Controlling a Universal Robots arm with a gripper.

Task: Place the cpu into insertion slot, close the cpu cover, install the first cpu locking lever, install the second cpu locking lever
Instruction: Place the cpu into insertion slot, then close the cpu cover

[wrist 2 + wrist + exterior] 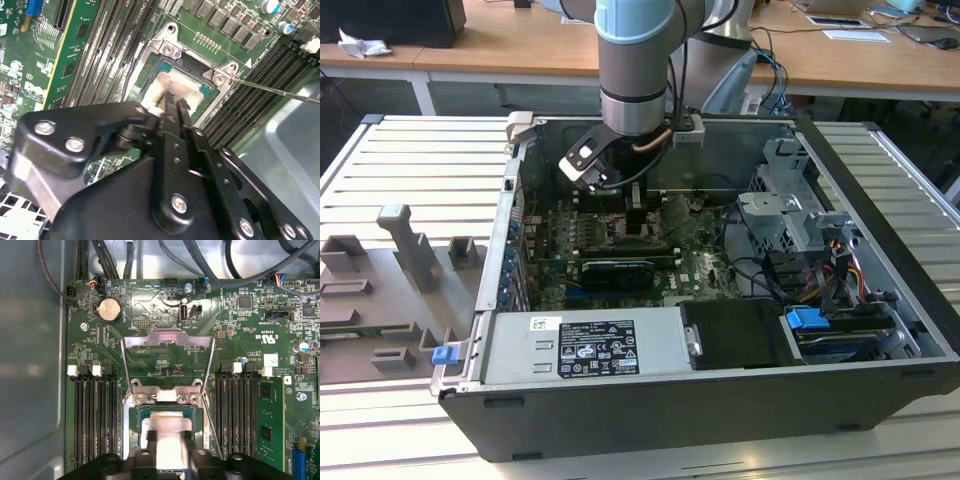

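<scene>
1. My claw (175, 105) hangs with its black fingers (186, 122) mostly open. A wide gap shows between the tips, and I can see nothing pinched there.
2. Right under those tips lies the cpu (185, 86), silvery top up, flat inside the insertion slot (195, 61). Whether the tips touch it I cannot tell.
3. I judge the step in hand to be the seating of the chip. To do it well I'd keep any press light and square to the top, with no sideways drag. I'd also check that all four edges sit level in the frame.
4. Just beyond the slot, the cpu cover (167, 338) stands swung open on its hinge, its window frame clear of the chip.
5. A thin locking lever (270, 89) sticks out beside the slot, unlatched; I'd give it room.
6. Memory slots (95, 415) flank the insertion slot on both sides of the green motherboard (240, 325).
7. All of it sits in an open computer case (620, 420) on the slatted counter (400, 150).
</scene>
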